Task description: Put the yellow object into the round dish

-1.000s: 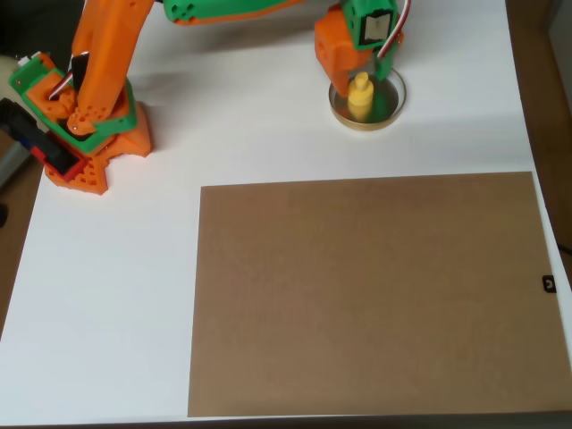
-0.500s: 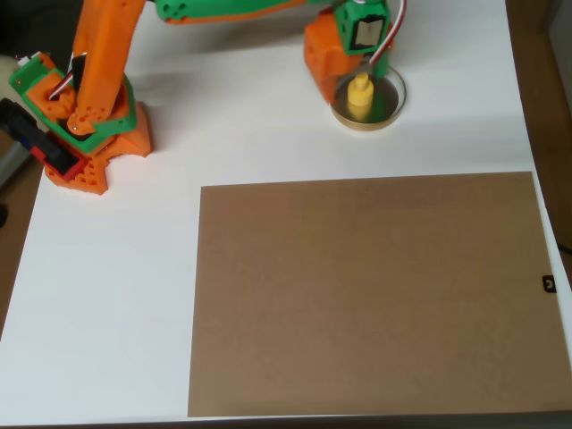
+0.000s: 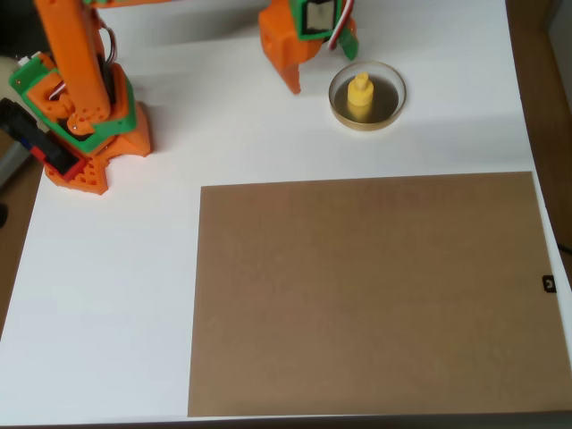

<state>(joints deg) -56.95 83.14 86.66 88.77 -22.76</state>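
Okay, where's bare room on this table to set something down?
The brown mat is bare throughout. White table is free left of the mat, below the arm base. It is crowded along the top edge: gripper, round dish holding the yellow object.

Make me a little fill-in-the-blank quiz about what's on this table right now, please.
1. The yellow object stands inside the round ____.
2. The large flat sheet lying on the white table is ____ in colour.
3. In the overhead view, the gripper is to the ____ of the round dish.
4. The arm's base is mostly ____ with green parts.

Missing words: dish; brown; left; orange
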